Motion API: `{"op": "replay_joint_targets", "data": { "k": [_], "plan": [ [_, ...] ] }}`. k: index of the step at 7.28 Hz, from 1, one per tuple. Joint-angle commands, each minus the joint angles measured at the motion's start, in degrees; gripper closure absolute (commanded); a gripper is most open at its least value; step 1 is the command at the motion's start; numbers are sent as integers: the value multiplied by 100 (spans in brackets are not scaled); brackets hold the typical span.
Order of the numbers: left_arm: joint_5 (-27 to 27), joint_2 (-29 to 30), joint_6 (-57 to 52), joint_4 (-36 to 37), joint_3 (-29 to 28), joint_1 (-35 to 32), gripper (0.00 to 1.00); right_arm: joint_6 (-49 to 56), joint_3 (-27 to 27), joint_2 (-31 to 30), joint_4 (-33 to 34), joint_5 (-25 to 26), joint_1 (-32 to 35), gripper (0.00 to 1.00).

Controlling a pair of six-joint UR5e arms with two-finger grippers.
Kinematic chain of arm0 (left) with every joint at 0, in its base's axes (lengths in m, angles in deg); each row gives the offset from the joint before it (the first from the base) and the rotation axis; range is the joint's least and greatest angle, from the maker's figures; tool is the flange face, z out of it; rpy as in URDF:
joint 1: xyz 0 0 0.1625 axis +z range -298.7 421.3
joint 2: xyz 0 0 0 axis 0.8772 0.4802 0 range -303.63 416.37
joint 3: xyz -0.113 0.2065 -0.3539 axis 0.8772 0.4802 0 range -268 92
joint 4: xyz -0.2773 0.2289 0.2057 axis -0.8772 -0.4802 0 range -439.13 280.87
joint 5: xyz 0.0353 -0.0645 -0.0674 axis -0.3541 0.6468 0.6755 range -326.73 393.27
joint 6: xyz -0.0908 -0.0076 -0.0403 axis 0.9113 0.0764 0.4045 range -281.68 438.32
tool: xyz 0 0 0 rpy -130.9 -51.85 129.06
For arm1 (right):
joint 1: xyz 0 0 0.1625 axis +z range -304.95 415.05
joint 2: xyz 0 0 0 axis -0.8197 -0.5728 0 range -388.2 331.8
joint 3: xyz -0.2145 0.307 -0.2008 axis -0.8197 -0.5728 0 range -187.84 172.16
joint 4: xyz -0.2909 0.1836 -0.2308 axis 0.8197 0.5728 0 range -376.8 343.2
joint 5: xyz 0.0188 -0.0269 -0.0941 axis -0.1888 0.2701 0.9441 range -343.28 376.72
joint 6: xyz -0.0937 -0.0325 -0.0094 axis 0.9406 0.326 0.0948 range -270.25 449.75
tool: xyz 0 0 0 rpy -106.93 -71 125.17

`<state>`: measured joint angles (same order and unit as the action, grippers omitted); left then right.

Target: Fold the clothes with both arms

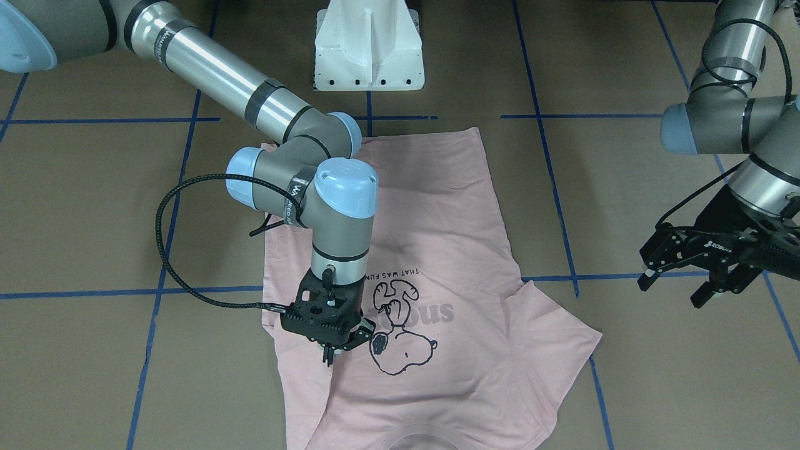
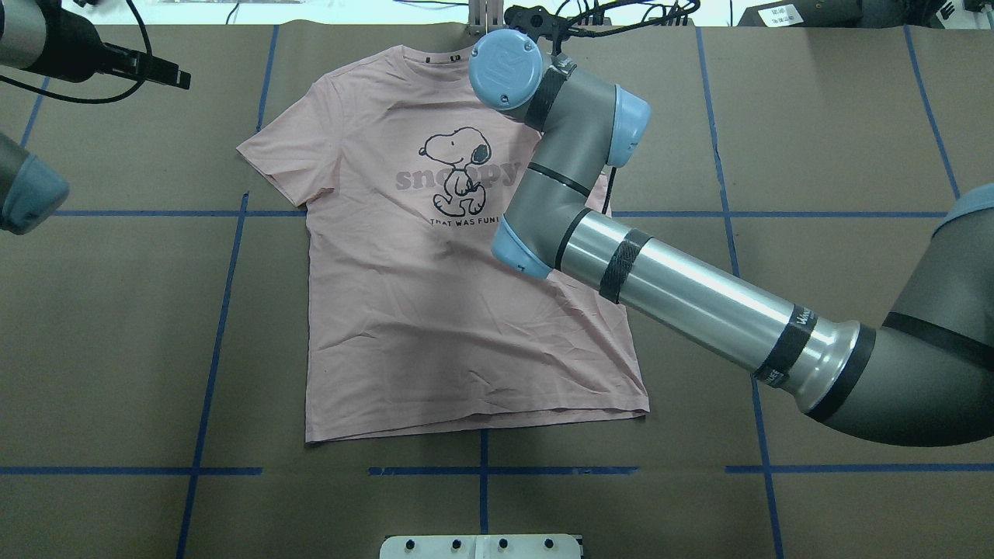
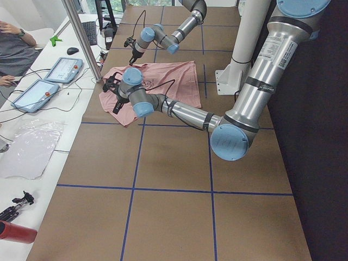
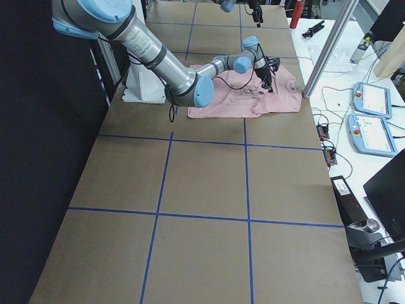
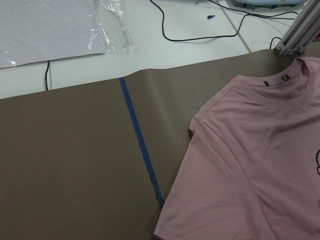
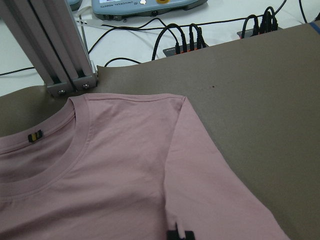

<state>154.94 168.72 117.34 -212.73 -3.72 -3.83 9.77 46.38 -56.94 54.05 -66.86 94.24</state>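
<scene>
Front view: right gripper (image 1: 329, 350) is positioned on the T-shirt (image 1: 437, 212) at chest height, near its edge. Its fingers are closed tip to tip; pinched cloth can't be confirmed. Left gripper (image 1: 675, 290) is held off the cloth over bare tabletop (image 1: 94, 219), fingers spread.
Risk: with only one side held, a pull would likely skew or bunch the shirt.
Overhead: shirt is laid flat mid-tabletop, front up, neck away from the robot, lightly creased.
Wrist views: pale pink fabric, one sleeve spread flat, the other folded in.

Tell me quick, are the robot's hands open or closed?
Left gripper: open, empty.
Right gripper: closed, tips at the T-shirt; whether pinching it cannot be told.
</scene>
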Motion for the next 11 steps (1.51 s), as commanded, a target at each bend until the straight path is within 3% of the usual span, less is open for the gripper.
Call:
{"op": "replay_joint_targets", "data": {
  "k": [1, 2, 3, 4, 5, 7, 9, 11],
  "plan": [
    [-3, 6, 0, 0, -17, 9, 1, 25, -8, 53, -1, -26, 1, 0],
    [-64, 6, 9, 17, -61, 26, 1, 470, 44, 79, 8, -357, 192, 0],
    [-291, 15, 44, 18, -96, 174, 1, 901, 114, 36, 43, -1135, 568, 0],
    [-302, 84, 88, 52, -209, 246, 6, 1566, 602, -408, 26, -1726, 903, 0],
    [-398, 103, 410, 1, -341, 246, 22, 2182, 1233, -1022, -9, -2149, 1219, 0],
    [-1404, 207, 1174, -35, -482, 780, 26, 3517, 1731, -1903, -132, -3011, 1896, 0],
    [-2031, 348, 1703, -725, -1199, 1097, 27, 3779, 1741, -2380, -868, -3322, 2101, 0],
    [-2410, 699, 1740, -905, -1842, 1239, 29, 3753, 1749, -2390, -888, -3314, 2101, 0]
  ]
}}
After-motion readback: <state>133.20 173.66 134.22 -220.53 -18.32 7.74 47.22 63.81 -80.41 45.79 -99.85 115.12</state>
